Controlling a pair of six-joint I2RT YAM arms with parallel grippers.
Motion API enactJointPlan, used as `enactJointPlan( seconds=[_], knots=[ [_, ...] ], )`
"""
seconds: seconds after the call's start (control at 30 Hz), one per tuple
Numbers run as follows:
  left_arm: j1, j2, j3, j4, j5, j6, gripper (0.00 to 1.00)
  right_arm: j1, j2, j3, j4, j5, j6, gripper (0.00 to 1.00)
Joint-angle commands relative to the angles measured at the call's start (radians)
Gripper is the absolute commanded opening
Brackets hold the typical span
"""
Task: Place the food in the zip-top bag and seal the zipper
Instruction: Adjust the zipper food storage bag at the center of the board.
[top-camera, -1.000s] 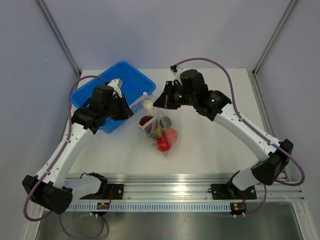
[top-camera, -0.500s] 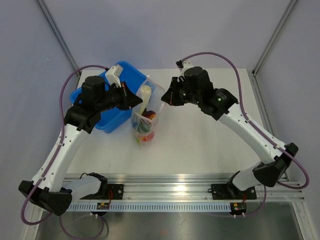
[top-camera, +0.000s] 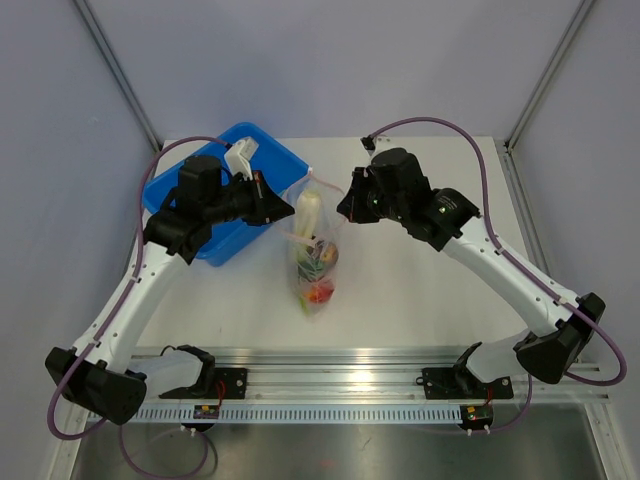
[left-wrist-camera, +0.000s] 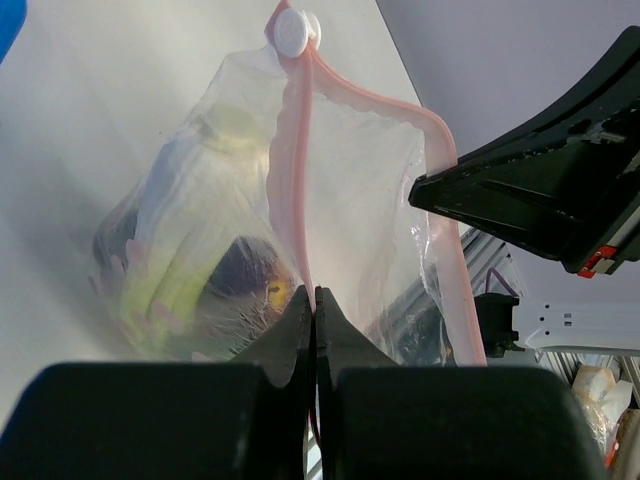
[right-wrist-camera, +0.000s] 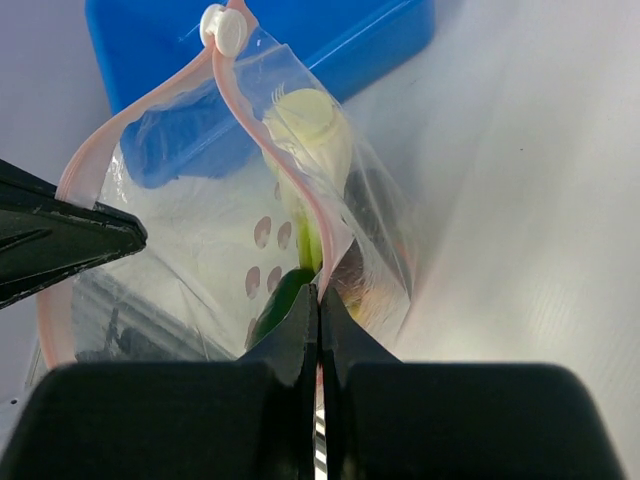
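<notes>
The zip-top bag (top-camera: 316, 262) hangs between my two grippers, bottom clear of the table. The food lies inside: a pale stalk (top-camera: 309, 213) pokes up, a red fruit (top-camera: 320, 292) sits low, a dark round one (left-wrist-camera: 246, 281) and a green piece (right-wrist-camera: 281, 300) show through the plastic. My left gripper (left-wrist-camera: 314, 296) is shut on one side of the pink zipper (left-wrist-camera: 287, 170). My right gripper (right-wrist-camera: 318, 292) is shut on the zipper's other side (right-wrist-camera: 262, 128). The mouth gapes between them. The white slider (right-wrist-camera: 225, 28) sits at the strip's far end.
The blue bin (top-camera: 222, 170) stands at the back left, just behind the left gripper (top-camera: 284, 212). The right gripper (top-camera: 346, 207) faces it across the bag. The arms' rail (top-camera: 340, 385) runs along the near edge.
The bag was hanging, held by the right gripper alone. The left gripper came across and shut on the strip; both held the bag open and shifted it slightly right.
</notes>
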Motion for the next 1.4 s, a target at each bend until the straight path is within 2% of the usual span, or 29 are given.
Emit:
enactJointPlan(
  seconds=[0.0,0.27,0.53,0.57,0.6,0.63,0.67,0.7,0.73,0.83,0.9,0.93,1.03,1.1,1.17,1.2,1.27,1.37],
  knots=[
    [0.002,-0.007,0.026,0.097,0.058,-0.015,0.0,0.003,-0.008,0.018,0.005,0.043,0.0,0.0],
    [-0.003,-0.013,0.007,0.158,0.112,-0.065,0.0,0.001,0.024,0.089,-0.008,0.075,-0.052,0.0],
    [-0.087,-0.079,-0.111,0.27,-0.001,-0.165,0.0,-0.086,0.106,0.126,0.072,0.0,-0.161,0.0],
    [-0.09,-0.082,-0.115,0.273,-0.01,-0.17,0.08,-0.088,0.112,0.133,0.074,-0.009,-0.17,0.0],
    [-0.09,-0.078,-0.119,0.276,-0.012,-0.176,0.24,-0.088,0.123,0.147,0.074,-0.02,-0.193,0.0],
    [-0.09,-0.075,-0.116,0.272,-0.008,-0.167,0.44,-0.088,0.127,0.153,0.075,-0.037,-0.206,0.0],
    [-0.09,-0.07,-0.093,0.258,-0.008,-0.154,0.61,-0.088,0.13,0.156,0.081,-0.072,-0.218,0.0],
    [-0.09,-0.065,-0.074,0.221,-0.015,-0.115,0.84,-0.088,0.127,0.152,0.086,-0.097,-0.248,0.02],
    [-0.089,-0.064,-0.053,0.197,-0.047,-0.086,0.89,-0.088,0.124,0.149,0.094,-0.136,-0.262,0.02],
    [-0.076,-0.058,0.07,0.057,-0.179,0.04,0.92,-0.088,0.109,0.132,0.101,-0.216,-0.307,0.04],
    [-0.047,-0.052,0.137,0.008,-0.208,0.112,0.87,-0.088,0.092,0.11,0.109,-0.262,-0.331,0.04],
    [-0.032,-0.047,0.153,0.0,-0.213,0.138,0.8,-0.088,0.086,0.103,0.12,-0.305,-0.339,0.04],
    [0.036,-0.071,0.129,0.041,-0.204,0.26,0.74,-0.088,0.072,0.078,0.134,-0.359,-0.355,0.05],
    [0.109,-0.096,0.086,0.133,-0.152,0.341,0.74,-0.089,0.072,0.07,0.135,-0.388,-0.368,0.04],
    [0.151,-0.123,0.011,0.196,-0.042,0.407,0.74,-0.088,0.075,0.069,0.132,-0.43,-0.381,0.04],
    [0.183,-0.131,-0.016,0.248,0.012,0.503,0.75,-0.089,0.077,0.069,0.129,-0.444,-0.39,0.04],
    [0.218,-0.153,-0.118,0.349,0.116,0.598,0.79,-0.091,0.08,0.067,0.129,-0.471,-0.398,0.04],
    [0.243,-0.16,-0.221,0.442,0.249,0.711,0.78,-0.094,0.086,0.069,0.121,-0.505,-0.414,0.04]
  ],
)
